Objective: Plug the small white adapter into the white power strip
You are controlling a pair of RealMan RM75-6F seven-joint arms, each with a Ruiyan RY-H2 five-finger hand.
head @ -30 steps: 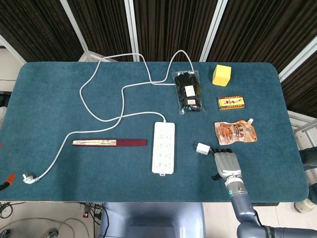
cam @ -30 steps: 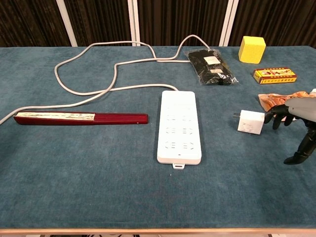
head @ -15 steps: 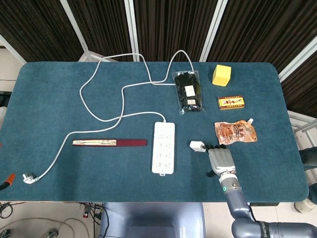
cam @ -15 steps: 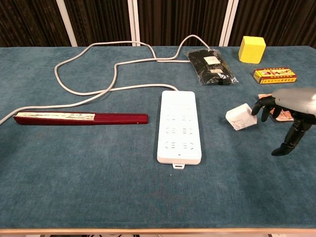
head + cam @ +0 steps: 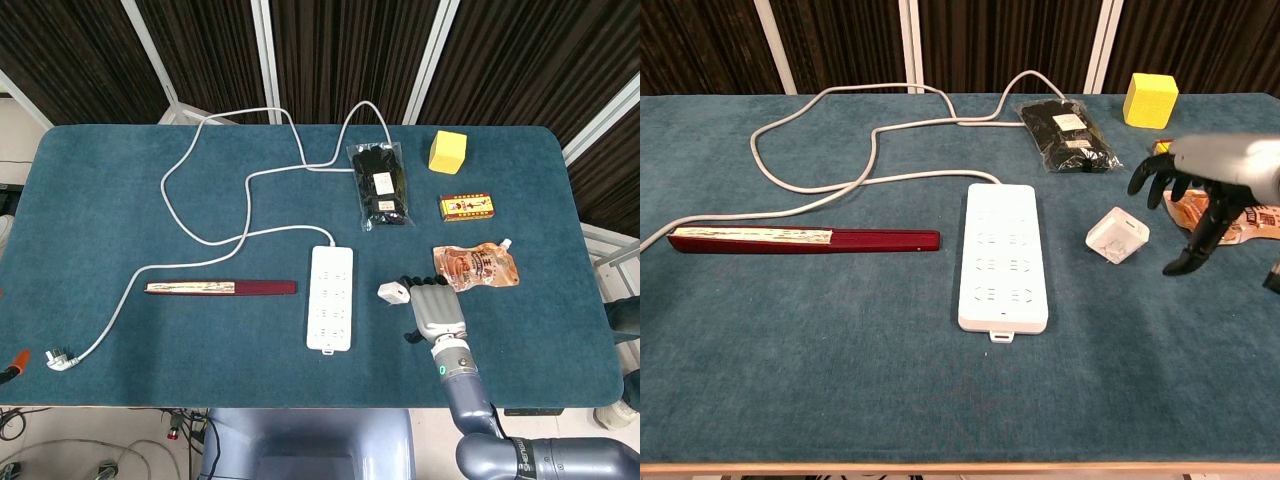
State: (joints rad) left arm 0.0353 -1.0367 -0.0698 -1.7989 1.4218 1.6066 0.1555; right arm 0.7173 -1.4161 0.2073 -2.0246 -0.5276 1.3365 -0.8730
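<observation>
- The small white adapter [image 5: 1117, 235] lay on the blue surface [image 5: 790, 330], just right of the white power strip [image 5: 1003, 257] and apart from it, tipped at an angle rather than square to the strip.
- The right robot hand [image 5: 1185, 200] hovered just beside the adapter on its right, fingers [image 5: 1140, 178] spread and curved downward, holding nothing. The chest view showed clear surface between fingertips and adapter — a released hand, not a grasp.
- The left robot hand appeared in neither view.
- Handling, as a judgement: the adapter looked like a light, rigid plastic block with smooth faces, so it would likely skid or tip on the felt when nudged. A pinch across two opposite flat sides seemed the best hold, keeping the pronged face free to meet the sockets. Which face carried the prongs could not be told.
- The power strip looked stiff and flat, yet light enough to slide under an off-centre push; its cord [image 5: 215, 180] looped away toward the far left.
- The head view [image 5: 395, 292] placed the hand's fingertips almost over the adapter and hid the gap; only the chest view revealed that gap, though both showed the adapter's tilt.
- The head view alone showed the cord's plug [image 5: 58, 357] lying at the near left edge — outside the chest frame.
</observation>
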